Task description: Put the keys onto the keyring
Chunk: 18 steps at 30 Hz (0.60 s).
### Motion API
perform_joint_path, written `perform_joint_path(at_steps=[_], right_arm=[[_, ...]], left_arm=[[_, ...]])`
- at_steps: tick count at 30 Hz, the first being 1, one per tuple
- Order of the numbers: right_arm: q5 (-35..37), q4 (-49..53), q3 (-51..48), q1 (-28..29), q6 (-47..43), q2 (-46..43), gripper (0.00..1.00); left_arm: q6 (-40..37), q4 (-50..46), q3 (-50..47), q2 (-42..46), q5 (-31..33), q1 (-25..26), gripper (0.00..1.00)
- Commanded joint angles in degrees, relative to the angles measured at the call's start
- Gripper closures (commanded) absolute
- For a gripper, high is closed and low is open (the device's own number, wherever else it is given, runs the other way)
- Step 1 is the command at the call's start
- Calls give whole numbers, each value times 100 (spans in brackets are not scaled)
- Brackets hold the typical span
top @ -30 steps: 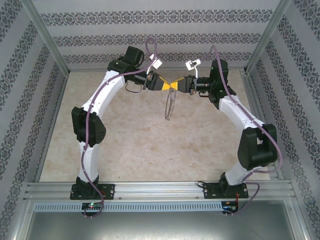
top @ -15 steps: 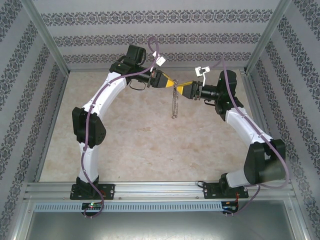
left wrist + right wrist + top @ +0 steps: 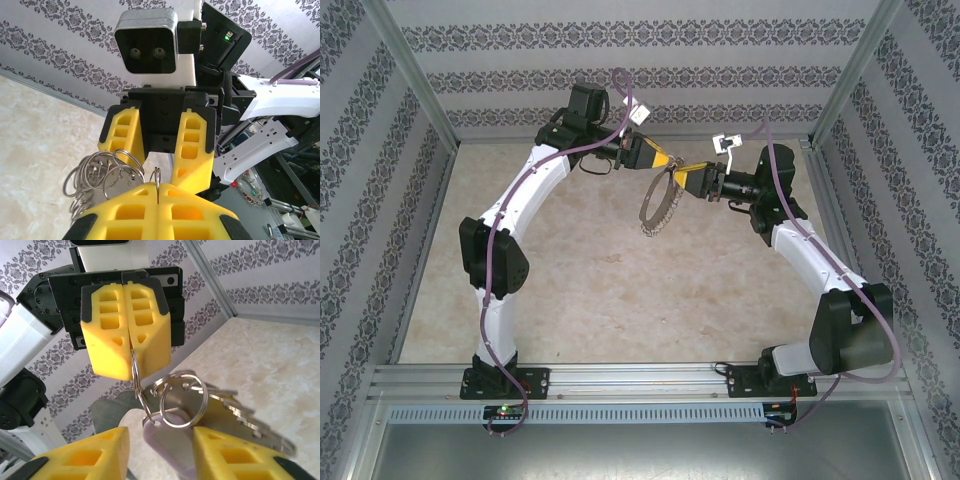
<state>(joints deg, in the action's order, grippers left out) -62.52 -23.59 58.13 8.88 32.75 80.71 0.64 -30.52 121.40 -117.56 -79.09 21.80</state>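
The keyring (image 3: pixel 659 205), a thin grey hoop fringed with small wire loops, hangs in the air over the far middle of the table. My left gripper (image 3: pixel 660 160) is shut on its top edge, and the wire (image 3: pixel 157 176) stands edge-on in the seam of the yellow fingers. In the right wrist view the ring (image 3: pixel 137 382) drops from the left gripper (image 3: pixel 131 354) and carries a pale lilac tag (image 3: pixel 172 442) and silvery keys (image 3: pixel 240 412). My right gripper (image 3: pixel 159 435) faces it, open, a finger on either side of the tag without touching it.
The beige marbled table (image 3: pixel 590 280) lies below both raised arms. Patterned walls and metal posts (image 3: pixel 415 75) close in the back and sides. The right wrist's camera block (image 3: pixel 147 42) sits close in front of the left gripper.
The right arm has drawn back to the right and its jaws have parted. The left gripper followed slightly right. The hoop swung from edge-on to showing its open face.
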Motion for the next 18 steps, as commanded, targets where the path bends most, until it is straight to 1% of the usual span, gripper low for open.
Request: perform_joint_path(at_steps=[1, 11, 12, 16, 18], right_arm=[[158, -221, 86, 61, -100, -55, 59], [136, -268, 340, 78, -89, 108, 59], [100, -268, 356, 99, -89, 120, 63], [23, -218, 325, 148, -131, 118, 92], [15, -132, 240, 174, -196, 69, 97]], left_arm=[[50, 257, -24, 277, -202, 80, 100], [-38, 131, -33, 265, -226, 115, 100], [-38, 134, -29, 261, -214, 116, 100], [65, 248, -65, 283, -56, 116, 100], [353, 650, -231, 361, 92, 119, 100]])
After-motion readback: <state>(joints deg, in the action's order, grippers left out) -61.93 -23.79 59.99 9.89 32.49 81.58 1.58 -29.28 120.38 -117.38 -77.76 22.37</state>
